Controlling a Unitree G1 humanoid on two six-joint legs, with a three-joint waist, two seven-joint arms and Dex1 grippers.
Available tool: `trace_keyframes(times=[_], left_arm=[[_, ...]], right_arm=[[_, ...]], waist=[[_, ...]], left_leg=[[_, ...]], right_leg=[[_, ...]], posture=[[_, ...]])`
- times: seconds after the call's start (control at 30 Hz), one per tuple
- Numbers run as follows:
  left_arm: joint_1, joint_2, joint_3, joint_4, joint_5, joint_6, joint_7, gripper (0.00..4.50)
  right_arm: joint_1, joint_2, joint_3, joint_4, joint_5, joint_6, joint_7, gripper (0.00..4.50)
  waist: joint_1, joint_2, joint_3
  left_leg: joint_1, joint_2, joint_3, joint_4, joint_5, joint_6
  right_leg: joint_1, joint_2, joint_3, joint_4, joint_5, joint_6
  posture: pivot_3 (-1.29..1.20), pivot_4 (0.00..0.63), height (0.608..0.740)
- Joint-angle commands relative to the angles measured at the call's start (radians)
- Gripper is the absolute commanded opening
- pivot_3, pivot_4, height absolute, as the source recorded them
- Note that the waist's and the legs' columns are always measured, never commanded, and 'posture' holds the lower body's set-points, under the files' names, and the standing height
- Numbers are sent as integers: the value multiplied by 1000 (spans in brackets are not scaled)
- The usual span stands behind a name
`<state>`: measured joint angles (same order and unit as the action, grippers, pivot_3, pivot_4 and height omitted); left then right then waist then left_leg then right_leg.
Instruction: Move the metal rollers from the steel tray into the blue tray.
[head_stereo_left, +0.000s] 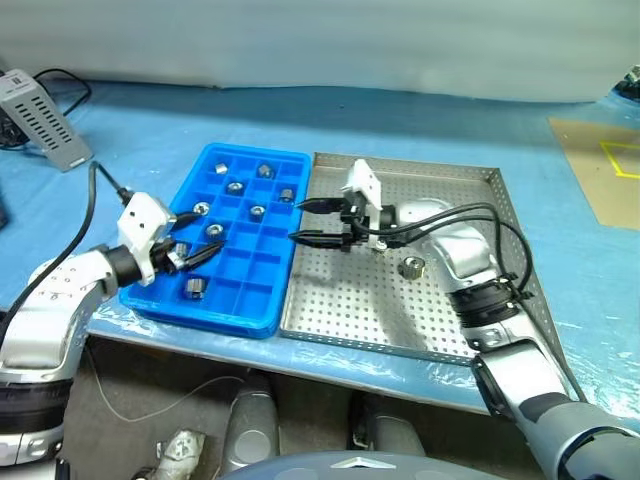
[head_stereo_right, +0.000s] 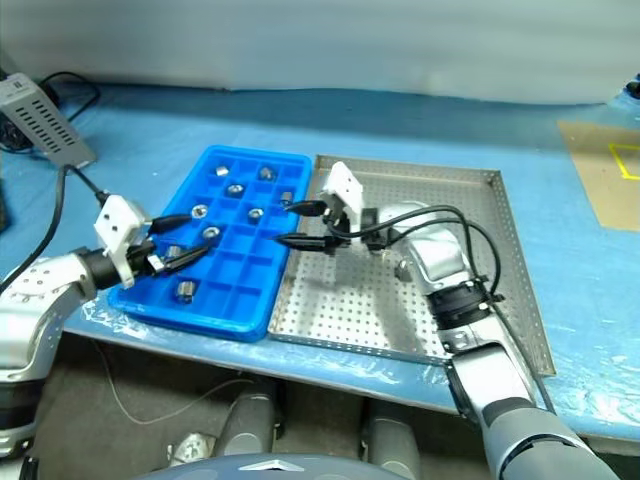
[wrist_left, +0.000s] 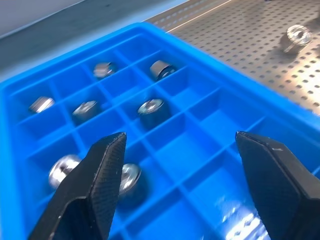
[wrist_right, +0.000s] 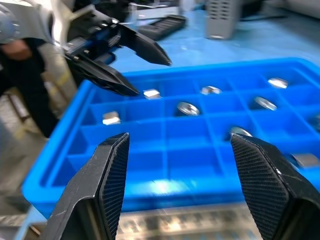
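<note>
The blue tray (head_stereo_left: 255, 272) lies left of the steel tray (head_stereo_left: 340, 300), touching it. Several metal rollers sit in the blue tray's compartments, among them one (head_stereo_left: 194, 288) near the front and one (head_stereo_left: 265, 171) at the back. At least two rollers rest on the steel tray's perforated floor, one also seen far off in the left wrist view (wrist_left: 295, 37). My left gripper (head_stereo_left: 203, 236) hovers open and empty over the blue tray's left side. My right gripper (head_stereo_left: 300, 221) points left over the seam between the trays, open and empty. Its wrist view shows the left gripper (wrist_right: 150, 77) across the tray.
A grey box (head_stereo_left: 40, 115) with black cables sits at the back left on the blue table cover. A brown board with yellow lines (head_stereo_left: 610, 170) lies at the far right. The table's front edge runs just below both trays.
</note>
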<state>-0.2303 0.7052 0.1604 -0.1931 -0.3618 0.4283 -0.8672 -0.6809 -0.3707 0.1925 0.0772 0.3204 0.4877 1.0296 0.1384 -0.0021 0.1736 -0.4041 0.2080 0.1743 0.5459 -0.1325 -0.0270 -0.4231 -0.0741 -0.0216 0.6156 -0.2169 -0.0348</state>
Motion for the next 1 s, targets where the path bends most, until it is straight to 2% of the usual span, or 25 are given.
trace_keyframes(times=[0.03, 0.13, 0.3, 0.47, 0.67, 0.8, 0.87, 1.0], left_arm=[[-135, -39, -112, 88, 31, -52, -51, 3688], [-261, -102, -200, 209, 62, -100, -95, 3688], [-465, -261, -328, 459, 119, -221, -176, 3688], [-630, -396, -392, 749, 194, -384, -227, 3688], [-769, -498, -393, 1072, 270, -555, -225, 3688], [-812, -509, -360, 1143, 258, -591, -286, 3688], [-812, -500, -325, 1121, 209, -571, -359, 3688], [-771, -477, -291, 1041, 172, -570, -431, 3688]], right_arm=[[45, -23, -65, -115, 25, 35, -67, 3342], [101, -43, -106, -191, 33, 72, -126, 3342], [208, -80, -176, -339, 49, 140, -228, 3342], [320, -102, -254, -483, 65, 201, -334, 3342], [429, -105, -310, -608, 84, 251, -429, 3342], [507, -112, -304, -654, 69, 252, -469, 3342], [538, -128, -232, -630, -13, 193, -490, 3342], [541, -63, -173, -514, -82, 105, -557, 3342]], waist=[[-10, 0, 0], [-28, 0, 0], [-67, 0, 0], [-107, 0, 0], [-155, 0, 0], [-175, 0, 0], [-181, 0, 0], [-186, 0, 0]], left_leg=[[0, 0, 0, 0, 0, 0], [0, 0, 0, 2, 0, 0], [0, -1, 0, 6, 1, -2], [0, -1, 1, 9, 0, 1], [-1, -1, 2, 14, -4, 7], [-1, -1, 2, 17, -6, 10], [-1, -1, 2, 17, -7, 11], [-1, -1, 3, 17, -7, 12]], right_leg=[[0, 0, 0, 1, 0, 0], [0, 0, 1, 3, 0, 0], [0, 0, 2, 4, 0, 0], [0, 0, 3, 4, 0, 1], [2, 1, 6, 3, 2, 2], [3, 1, 7, 1, 2, 4], [3, 0, 7, 0, 2, 4], [4, 0, 8, 0, 3, 4]], posture=[[-47, 150, 740], [-125, 150, 740], [-269, 150, 740], [-435, 150, 740], [-542, 150, 740], [-585, 150, 740], [-586, 150, 740], [-559, 150, 740]])
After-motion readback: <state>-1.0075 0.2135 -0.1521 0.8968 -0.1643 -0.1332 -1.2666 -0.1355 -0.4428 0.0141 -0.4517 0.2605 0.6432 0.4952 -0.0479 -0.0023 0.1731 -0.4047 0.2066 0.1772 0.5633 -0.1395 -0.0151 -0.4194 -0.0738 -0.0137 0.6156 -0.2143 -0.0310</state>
